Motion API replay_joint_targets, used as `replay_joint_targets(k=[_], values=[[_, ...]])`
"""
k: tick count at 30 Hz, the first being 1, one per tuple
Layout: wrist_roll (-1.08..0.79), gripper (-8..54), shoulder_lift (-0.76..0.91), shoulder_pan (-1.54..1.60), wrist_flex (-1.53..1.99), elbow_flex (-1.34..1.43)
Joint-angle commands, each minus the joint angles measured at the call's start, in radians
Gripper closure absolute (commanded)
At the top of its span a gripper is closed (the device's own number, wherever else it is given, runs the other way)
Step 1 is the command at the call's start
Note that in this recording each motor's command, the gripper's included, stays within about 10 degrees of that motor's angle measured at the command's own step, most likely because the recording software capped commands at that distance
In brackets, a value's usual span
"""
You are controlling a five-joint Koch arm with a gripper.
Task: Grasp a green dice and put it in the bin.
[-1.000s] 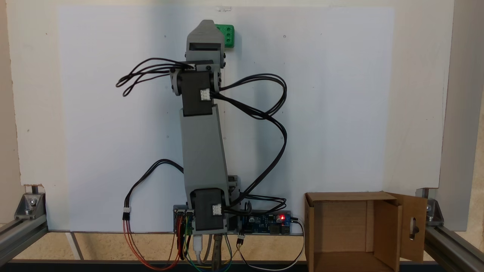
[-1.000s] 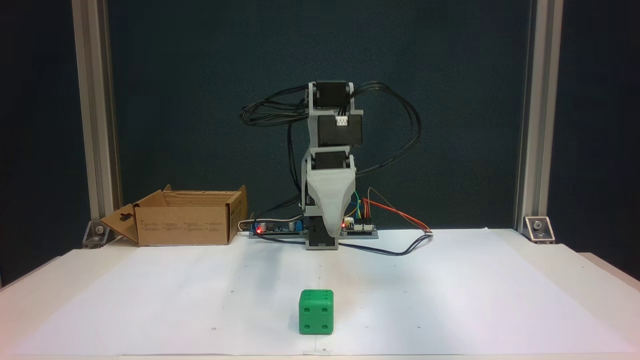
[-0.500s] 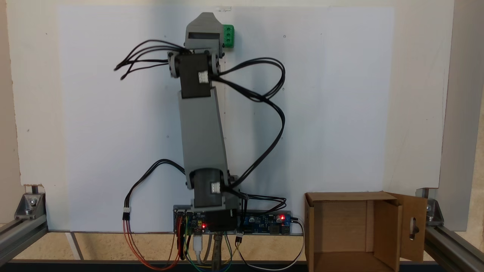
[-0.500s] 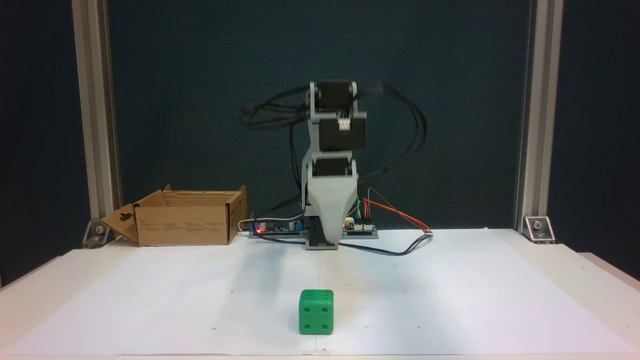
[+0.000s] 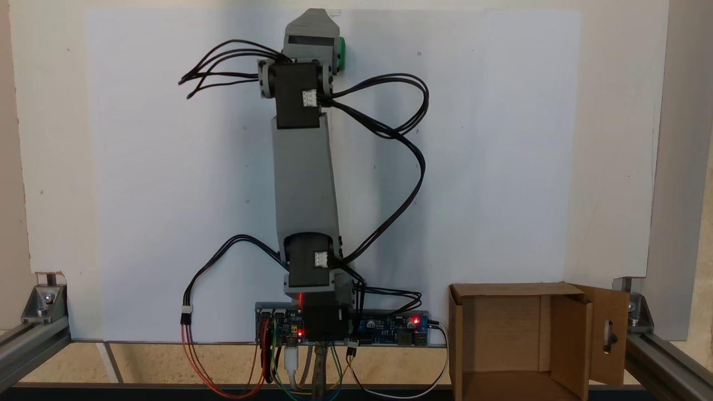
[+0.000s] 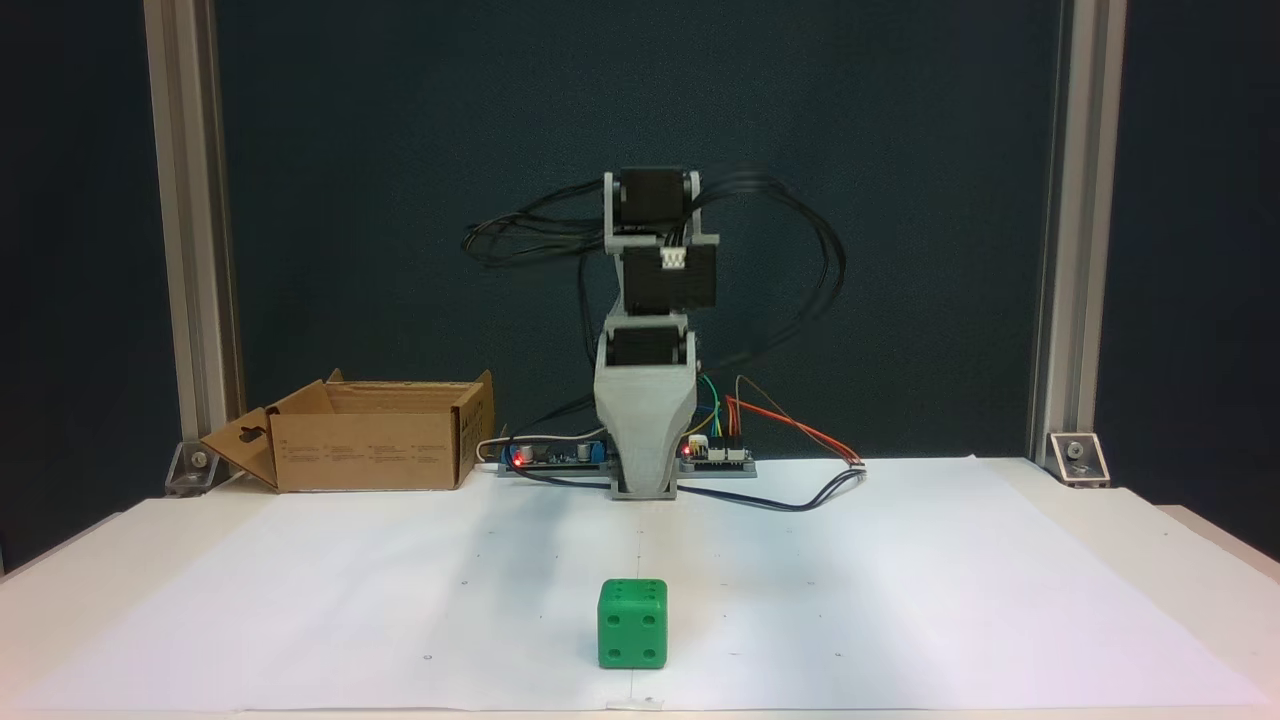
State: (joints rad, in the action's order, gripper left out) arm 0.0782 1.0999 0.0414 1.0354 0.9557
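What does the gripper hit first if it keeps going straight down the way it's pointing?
Probably the green dice: seen from above, the gripper overlaps most of it and points downward. From the front it hangs well above the white paper; depth alignment is uncertain, so it may land beside the dice.

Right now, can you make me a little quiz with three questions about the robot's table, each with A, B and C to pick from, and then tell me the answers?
1. Where does the green dice sit in the front fixed view?
A. inside the cardboard box
B. on the white paper, in front of the arm
C. on the circuit board

2. How many pips show on the dice face towards that camera?
A. four
B. one
C. six

3. What is the state of the cardboard box?
A. taped shut
B. squashed flat
C. open, flaps out

Answers: 1 B, the dice rests on the white paper, apart from the box. 2 A, four dimples show on the front face. 3 C, in a fixed view looking down, the box is open with nothing inside.
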Motion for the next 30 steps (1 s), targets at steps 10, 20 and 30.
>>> replay_joint_targets(k=[10, 20, 30], values=[[0.041, 1.4, 0.006, -0.031, 0.006, -0.069], [0.046, 1.5, -0.014, -0.025, 0.0, -0.069], [0.046, 1.6, -0.092, -0.025, -0.064, -0.069]])
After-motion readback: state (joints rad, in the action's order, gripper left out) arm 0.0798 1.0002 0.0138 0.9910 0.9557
